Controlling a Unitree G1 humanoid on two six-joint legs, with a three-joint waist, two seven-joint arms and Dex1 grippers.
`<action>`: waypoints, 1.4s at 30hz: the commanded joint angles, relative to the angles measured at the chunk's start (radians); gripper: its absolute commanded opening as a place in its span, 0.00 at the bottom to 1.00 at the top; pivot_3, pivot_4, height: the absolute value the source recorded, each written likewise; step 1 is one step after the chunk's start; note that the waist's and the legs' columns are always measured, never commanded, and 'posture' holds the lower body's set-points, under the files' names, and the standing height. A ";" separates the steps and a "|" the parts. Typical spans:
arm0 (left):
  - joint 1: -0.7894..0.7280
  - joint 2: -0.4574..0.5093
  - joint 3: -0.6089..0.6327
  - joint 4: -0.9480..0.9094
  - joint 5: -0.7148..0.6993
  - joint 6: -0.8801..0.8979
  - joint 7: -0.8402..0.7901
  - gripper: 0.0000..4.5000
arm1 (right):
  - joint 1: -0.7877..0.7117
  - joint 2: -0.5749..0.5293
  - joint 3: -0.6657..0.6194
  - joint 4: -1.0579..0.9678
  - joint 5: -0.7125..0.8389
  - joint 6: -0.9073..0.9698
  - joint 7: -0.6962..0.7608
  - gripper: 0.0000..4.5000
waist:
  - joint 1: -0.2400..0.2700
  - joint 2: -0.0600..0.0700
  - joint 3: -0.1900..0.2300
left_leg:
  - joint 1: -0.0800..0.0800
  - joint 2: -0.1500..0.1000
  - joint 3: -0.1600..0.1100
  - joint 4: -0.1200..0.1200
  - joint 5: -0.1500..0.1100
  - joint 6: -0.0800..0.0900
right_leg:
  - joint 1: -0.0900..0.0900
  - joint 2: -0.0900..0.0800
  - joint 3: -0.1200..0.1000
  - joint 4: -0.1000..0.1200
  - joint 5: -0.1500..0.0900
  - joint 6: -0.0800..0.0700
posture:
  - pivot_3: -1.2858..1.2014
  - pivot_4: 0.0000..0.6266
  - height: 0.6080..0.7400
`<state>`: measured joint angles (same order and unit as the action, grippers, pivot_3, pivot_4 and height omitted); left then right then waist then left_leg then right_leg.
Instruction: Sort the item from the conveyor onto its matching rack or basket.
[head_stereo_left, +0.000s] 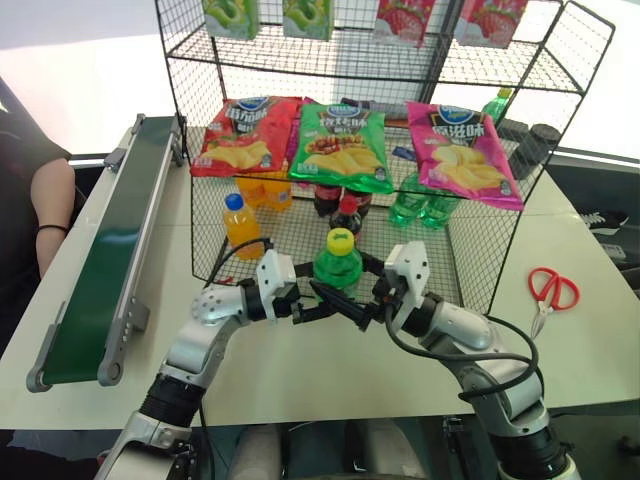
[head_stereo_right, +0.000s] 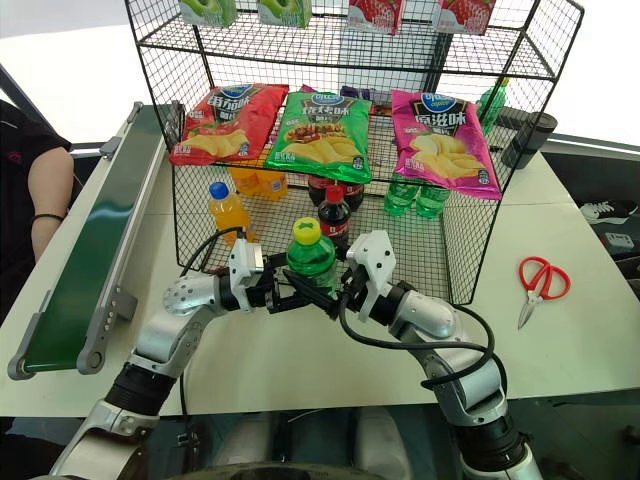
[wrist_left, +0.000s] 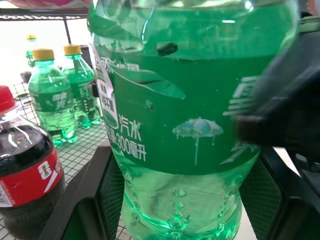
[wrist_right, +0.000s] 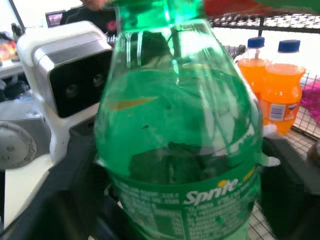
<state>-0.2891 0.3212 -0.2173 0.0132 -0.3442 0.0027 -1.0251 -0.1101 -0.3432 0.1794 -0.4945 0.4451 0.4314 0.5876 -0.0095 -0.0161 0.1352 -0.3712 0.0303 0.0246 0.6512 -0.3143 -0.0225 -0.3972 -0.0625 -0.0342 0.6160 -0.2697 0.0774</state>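
Green soda bottle (head_stereo_left: 338, 262) upright, gripped by left hand (head_stereo_left: 312, 303), right hand (head_stereo_left: 368, 305) closing on it

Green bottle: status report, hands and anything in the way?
Left hand shut on the green bottle, right hand closing on it, mid-handover. Bottle upright before the basket. Cola bottle and orange bottle stand just behind.

head pair: down over table (head_stereo_left: 300, 370) | wrists: close, facing, share green bottle (wrist_left: 190, 125)
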 joint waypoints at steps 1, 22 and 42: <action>-0.032 -0.008 0.009 -0.022 -0.010 -0.018 -0.010 0.59 | -0.010 0.008 -0.015 -0.020 0.011 -0.017 0.002 0.69 | 0.000 0.000 0.000 | 0.000 0.000 0.000 0.000 0.000 0.000 | 0.000 0.000 0.000 0.000 0.000 0.000 | 0.52 0.24 1.00; 0.086 0.019 0.090 -0.135 -0.039 0.106 0.130 0.99 | 0.059 0.105 -0.278 0.324 -0.266 -0.382 -0.338 0.69 | -0.002 0.002 0.000 | 0.002 0.001 0.001 0.000 0.000 0.000 | 0.001 0.000 0.002 0.002 0.000 0.000 | 0.52 0.24 1.00; 0.062 0.062 0.075 -0.201 -0.065 0.192 0.073 0.99 | -0.205 0.139 -0.376 0.842 -0.241 -0.598 -0.367 0.69 | -0.004 0.006 0.000 | 0.003 0.001 0.002 0.000 0.001 -0.001 | 0.001 0.000 0.003 0.003 0.000 0.000 | 0.52 0.24 1.00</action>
<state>-0.2106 0.3819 -0.1432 -0.1575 -0.4047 0.2083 -0.9504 -0.2902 -0.2082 -0.1755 0.3625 0.1817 -0.1332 0.2139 -0.0131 -0.0106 0.1350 -0.3683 0.0316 0.0269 0.6513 -0.3138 -0.0234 -0.3967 -0.0623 -0.0312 0.6194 -0.2697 0.0775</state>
